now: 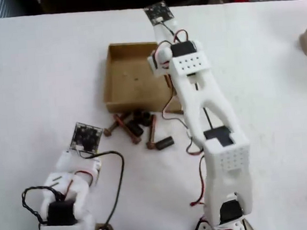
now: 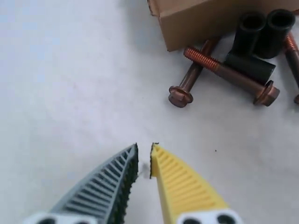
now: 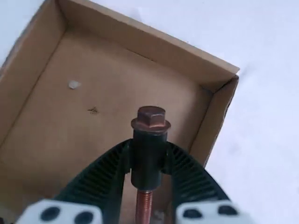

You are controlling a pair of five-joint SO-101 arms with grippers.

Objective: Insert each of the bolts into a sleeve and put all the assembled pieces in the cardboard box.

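Claw of the left arm [image 2: 145, 156] hangs over bare desk [image 1: 42, 76] close to the near edge, toward the near-left corner. Its grey finger and yellow finger are drawn almost together, with a thin slit between the tips, and they grip nothing.

Just beyond it, a small heap of loose parts lies on the desk against the near wall of the cardboard box [image 1: 131, 79]. One copper bolt [image 2: 189, 81] lies flat with its flanged head pointing back at the left claw and its shank running up to the box's corner. A second bolt [image 2: 224, 72] lies across behind it, touching a black sleeve [image 2: 252, 69] that rests on its side. Two more sleeves [image 2: 250, 30] sit side by side just past that, right beside the box wall, their open ends showing. In the high view another sleeve [image 1: 165, 142] lies a little apart, nearer the right arm [image 1: 206, 105].

The box sits toward the far edge, open side up. The right arm stretches from the near edge out to it, and the right claw [image 3: 147, 150] is clamped on an assembled piece [image 3: 148, 154], a black sleeve with a bolt through it, head up. The piece is held upright over the box floor, near one corner. Whether it touches the floor cannot be told.
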